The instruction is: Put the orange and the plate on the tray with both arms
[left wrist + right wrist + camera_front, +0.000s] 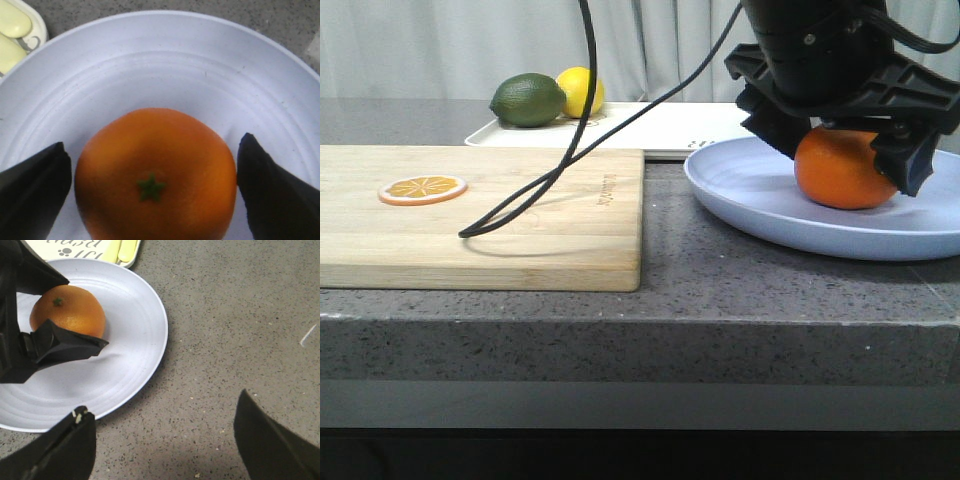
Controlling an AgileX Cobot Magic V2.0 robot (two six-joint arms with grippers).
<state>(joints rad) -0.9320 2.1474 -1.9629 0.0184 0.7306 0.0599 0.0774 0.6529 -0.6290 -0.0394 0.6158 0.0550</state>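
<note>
The orange [840,170] sits on the pale lavender-blue plate [770,212] at the right of the counter. My left gripper [845,150] is open and low over it, one finger on each side, with a thin gap on at least one side. In the left wrist view the orange [155,175] shows its green stem between the fingers [35,185]. My right gripper [164,405] is open and empty over bare counter beside the plate [125,365]; it does not show in the front view. The cream tray [650,130] lies behind the plate.
A wooden cutting board [520,215] with a flat orange slice [422,188] lies at the left. A lime [528,100] and a lemon [582,88] sit on the tray's far left end. A black cable [570,150] hangs over the board. The counter's front edge is near.
</note>
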